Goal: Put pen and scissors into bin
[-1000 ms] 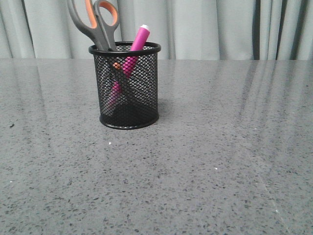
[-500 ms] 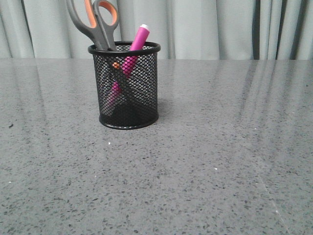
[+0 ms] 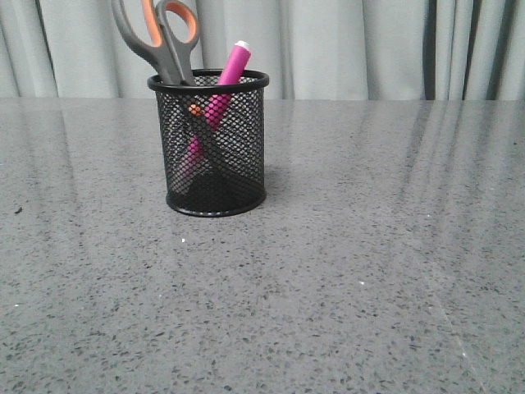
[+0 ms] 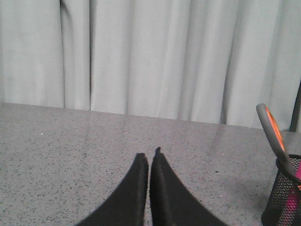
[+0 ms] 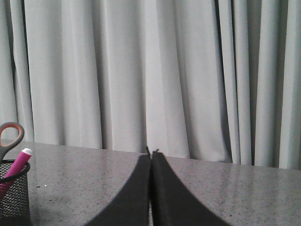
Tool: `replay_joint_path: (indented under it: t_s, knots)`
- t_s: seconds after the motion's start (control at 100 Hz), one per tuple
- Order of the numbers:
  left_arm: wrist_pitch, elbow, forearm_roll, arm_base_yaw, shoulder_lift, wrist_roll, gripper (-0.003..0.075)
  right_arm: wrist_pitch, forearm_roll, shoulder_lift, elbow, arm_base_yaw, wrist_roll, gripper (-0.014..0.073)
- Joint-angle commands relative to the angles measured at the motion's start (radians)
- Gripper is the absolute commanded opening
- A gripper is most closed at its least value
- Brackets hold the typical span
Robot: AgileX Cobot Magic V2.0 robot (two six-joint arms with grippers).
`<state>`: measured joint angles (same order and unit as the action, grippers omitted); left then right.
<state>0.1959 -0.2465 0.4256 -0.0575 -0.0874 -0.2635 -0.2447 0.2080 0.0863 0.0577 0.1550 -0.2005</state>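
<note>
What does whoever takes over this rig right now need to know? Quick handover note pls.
Left gripper: shut, empty, clear of the cup.
Right gripper: shut, empty, also clear.
Mesh pen cup: upright on the grey table, left of centre in the front view.
Scissors: in the cup, blades down, handles sticking out above the rim.
Pink marker: in the cup, leaning, cap end poking above the rim.
Done: both items are in the cup.
Left: nothing on the placement that I can see; neither arm shows in the front view.
</note>
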Motion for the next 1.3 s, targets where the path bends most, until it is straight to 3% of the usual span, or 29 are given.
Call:
replay_joint_path:
  t_s: [0.0, 0.26, 0.46, 0.74, 1.29]
  knots:
    - [-0.066, -0.028, 0.014, 0.003, -0.012, 0.011, -0.0021, -0.080, -0.004, 0.010, 0.025, -0.006, 0.010, -0.0069]
    - [-0.070, -0.024, -0.044, 0.005, -0.012, 0.020, -0.0021, -0.080, -0.004, 0.010, 0.025, -0.006, 0.010, -0.0069]
    - [-0.103, 0.081, -0.400, 0.022, -0.004, 0.263, -0.0021, -0.080, -0.004, 0.010, 0.025, -0.006, 0.010, -0.0069]
    - [-0.196, 0.272, -0.399, 0.022, 0.118, 0.269, -0.0021, -0.080, -0.004, 0.010, 0.025, -0.006, 0.010, -0.0069]
    - [-0.207, 0.272, -0.354, 0.022, 0.118, 0.263, -0.0021, -0.080, -0.004, 0.012, 0.025, -0.006, 0.010, -0.0069]
